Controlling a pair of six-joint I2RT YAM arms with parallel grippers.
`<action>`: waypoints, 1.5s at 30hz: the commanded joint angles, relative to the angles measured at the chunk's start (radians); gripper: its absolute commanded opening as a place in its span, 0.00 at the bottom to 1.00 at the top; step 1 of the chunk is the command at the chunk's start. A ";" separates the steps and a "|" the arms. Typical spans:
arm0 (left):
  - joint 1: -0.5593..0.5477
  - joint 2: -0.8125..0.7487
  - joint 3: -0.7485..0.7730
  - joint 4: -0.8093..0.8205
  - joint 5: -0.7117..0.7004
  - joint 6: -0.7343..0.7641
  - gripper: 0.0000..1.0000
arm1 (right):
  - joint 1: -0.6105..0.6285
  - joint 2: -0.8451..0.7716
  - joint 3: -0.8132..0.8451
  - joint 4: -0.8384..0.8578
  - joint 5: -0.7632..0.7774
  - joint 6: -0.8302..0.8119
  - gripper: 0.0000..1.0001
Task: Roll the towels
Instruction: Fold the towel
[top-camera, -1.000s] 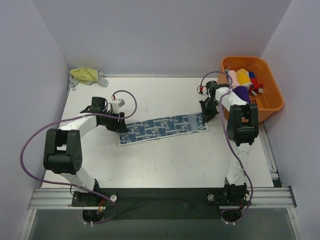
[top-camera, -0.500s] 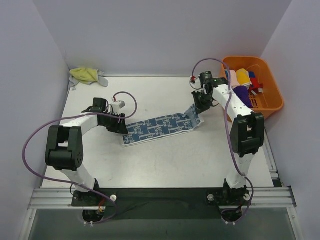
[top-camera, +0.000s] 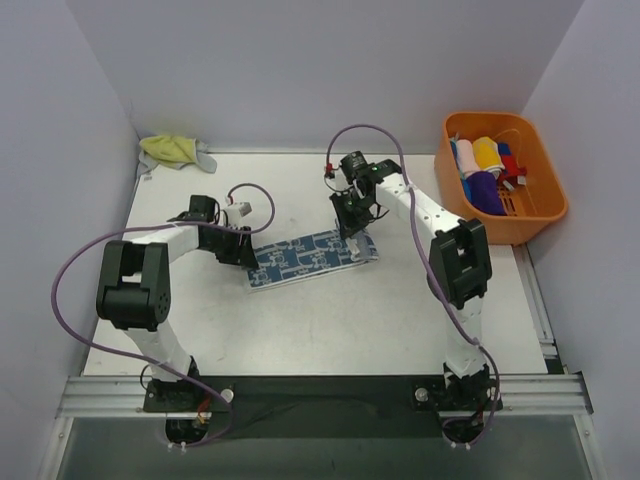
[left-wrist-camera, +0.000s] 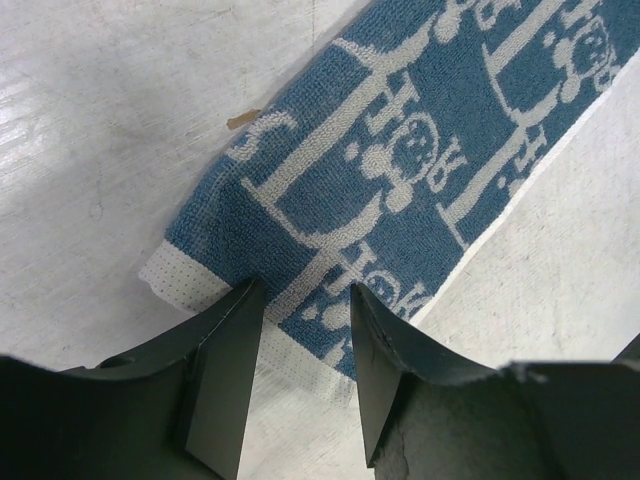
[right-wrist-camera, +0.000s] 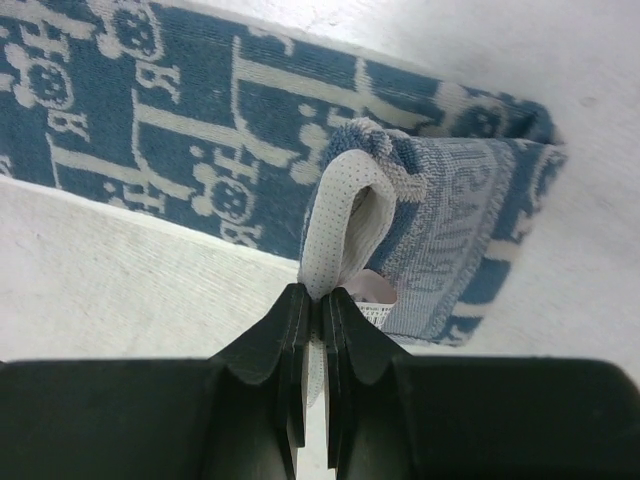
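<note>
The right gripper (right-wrist-camera: 318, 296), pressed together, pinches the end of the blue-and-white towel (top-camera: 300, 262), folded back over itself on the worktop (top-camera: 330, 320). The left gripper (left-wrist-camera: 305, 292), fingers spread, sits at the towel's opposite end; the yellow-green towel (top-camera: 172, 150) lies crumpled in the far left corner.

Both arms are built of white links joined by chunky black housings: the left arm (top-camera: 130, 290) and the right arm (top-camera: 460, 262). A loose purple cable (top-camera: 60, 300) loops along each one. The left hand (left-wrist-camera: 305, 300) and the right hand (right-wrist-camera: 320, 300) have matte black, wedge-shaped fingers (left-wrist-camera: 225, 380) with flat inner faces. The bases (top-camera: 465, 390) are black.
</note>
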 joint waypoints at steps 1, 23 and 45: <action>-0.006 0.031 0.017 0.009 0.003 -0.008 0.51 | 0.032 0.047 0.063 -0.033 -0.046 0.058 0.00; -0.008 0.041 0.004 0.012 0.020 -0.008 0.50 | 0.135 0.209 0.175 0.002 -0.077 0.118 0.00; -0.076 -0.145 -0.081 -0.048 0.054 0.090 0.45 | -0.068 0.106 0.129 0.010 -0.167 -0.020 0.27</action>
